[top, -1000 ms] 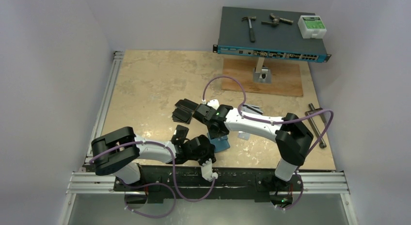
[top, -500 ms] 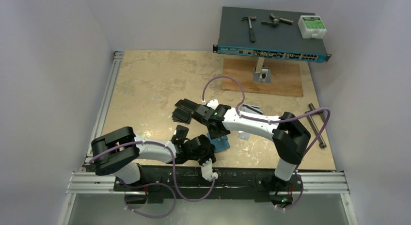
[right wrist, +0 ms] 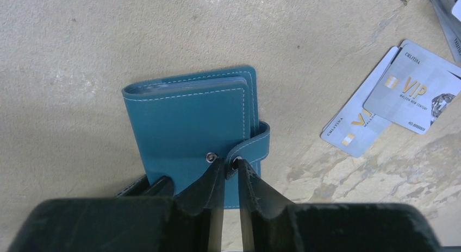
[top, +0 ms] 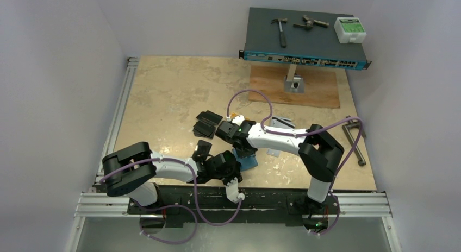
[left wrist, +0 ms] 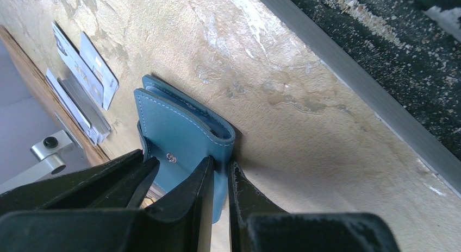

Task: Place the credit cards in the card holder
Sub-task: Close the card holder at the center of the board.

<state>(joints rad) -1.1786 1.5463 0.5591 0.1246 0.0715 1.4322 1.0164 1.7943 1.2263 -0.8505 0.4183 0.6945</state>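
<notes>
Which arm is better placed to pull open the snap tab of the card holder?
The right. The right gripper has its fingertips closed around the snap tab, while the left gripper is clamped on the cover edge of the card holder, steadying it.

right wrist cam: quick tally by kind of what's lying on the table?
Teal card holder: 1
Silver VIP cards: 2
Total: 3, leaving out the card edges cut off at the top right corner, which show too little to count.
</notes>
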